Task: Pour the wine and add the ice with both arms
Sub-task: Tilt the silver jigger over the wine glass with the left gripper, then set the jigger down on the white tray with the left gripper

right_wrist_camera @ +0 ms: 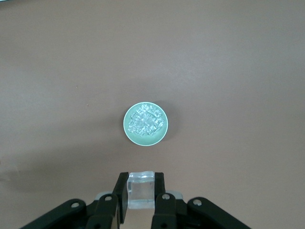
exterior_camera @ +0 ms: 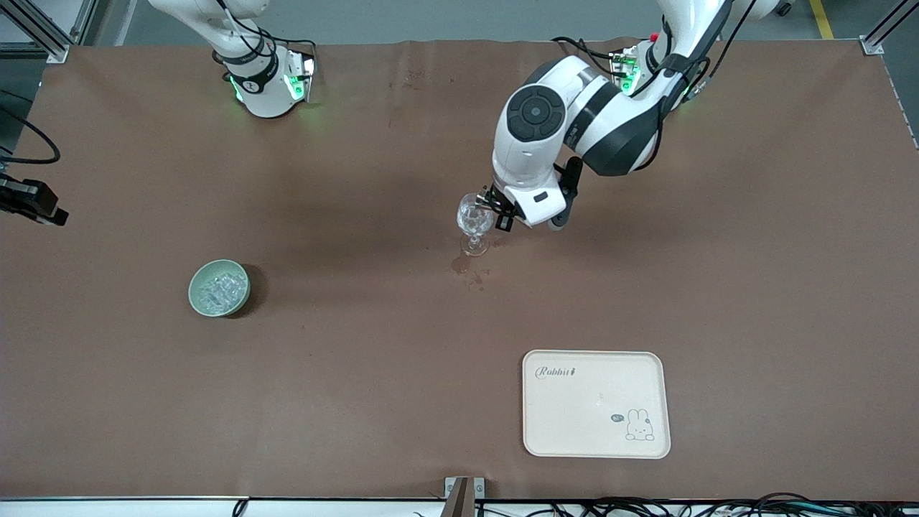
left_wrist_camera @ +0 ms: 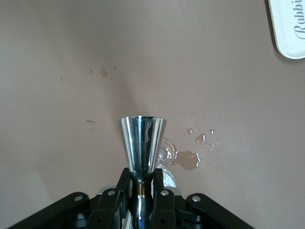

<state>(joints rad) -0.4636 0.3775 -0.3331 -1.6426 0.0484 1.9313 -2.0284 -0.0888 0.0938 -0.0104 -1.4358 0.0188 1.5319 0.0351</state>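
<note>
right arm [exterior_camera: 262,75]: white jointed, base at its own end of the table; it climbs out of the top of the front view.
right gripper [right_wrist_camera: 141,177]: black two-finger, high over the brown table [exterior_camera: 359,373], looking straight down on the bowl. Fingers clenched on one clear, glassy ice cube [right_wrist_camera: 141,193]; the cube sits squarely between the pads.
bowl: small pale green round bowl [exterior_camera: 195,281], upright on the table toward the right arm's end, well apart from everything else.
ice in bowl: heap of small clear whitish-glinting ice chunks [exterior_camera: 220,289] filling the bottom of the bowl; same heap shows in the right wrist view [right_wrist_camera: 145,120].
glass: clear stemmed wine glass [exterior_camera: 474,222], upright near the table's middle, foot on the table.
spill: small dark wet puddle [exterior_camera: 463,264] with a few droplets, just beside the glass foot and nearer to the front camera; in the left wrist view it reads as a brownish pool [left_wrist_camera: 188,160].
left gripper [exterior_camera: 495,208]: black two-finger, low, right beside the glass bowl. Fingers clamped on the narrow waist of a shiny conical metal jigger [left_wrist_camera: 142,143], wide end pointing away from the fingers.
left arm [exterior_camera: 574,122]: white with black bands, reaching from its base in to the table's middle.
tray: cream rounded-rectangle tray [exterior_camera: 596,431] with "Rabbit" lettering and a bunny drawing, flat on the table, nearer to the front camera than the glass, toward the left arm's end.
</note>
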